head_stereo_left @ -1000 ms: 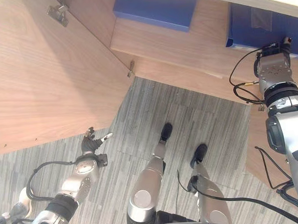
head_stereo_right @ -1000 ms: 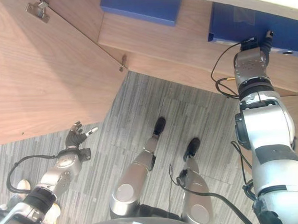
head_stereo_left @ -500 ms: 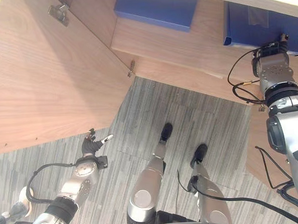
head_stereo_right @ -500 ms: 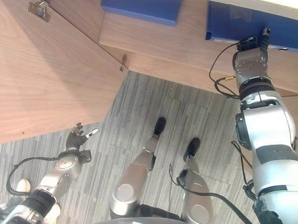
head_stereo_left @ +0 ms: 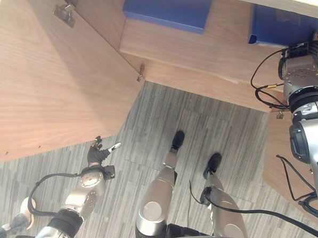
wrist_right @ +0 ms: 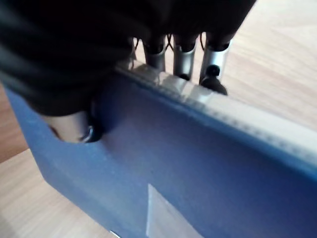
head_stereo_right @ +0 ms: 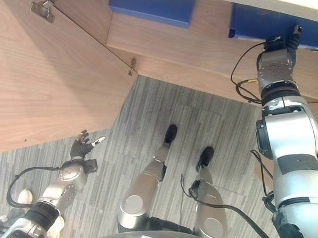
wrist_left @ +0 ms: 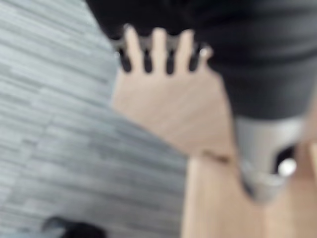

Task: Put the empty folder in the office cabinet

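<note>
A wooden office cabinet [head_stereo_left: 198,58] stands open over grey striped carpet [head_stereo_left: 164,124], its door [head_stereo_left: 50,76] swung wide to the robot's left. On the shelf, the fingers [wrist_right: 185,59] of the right hand [head_stereo_right: 276,59] curl under the near edge of a blue folder [wrist_right: 208,173] while the thumb presses its flat face, so the hand is clamped on it. The folder [head_stereo_right: 266,23] lies roughly flat at the right end of the shelf, well apart from a second blue folder [head_stereo_left: 166,9] further left.

Compared with half a second ago, the held folder and the right hand have shifted to the right along the shelf, and the hand sits a little higher. The left hand [head_stereo_left: 99,153] remains low over the carpet, in the same spot.

The right wrist view shows the grasp: fingertips hooked under the folder's clear-lined edge, a pale label on its face, bare wood behind. In the eye views the hand's back hides those fingers. The left wrist view shows the left hand's fingers [wrist_left: 158,47] straight and spread, holding nothing, with the door's wood and carpet beyond.
</note>
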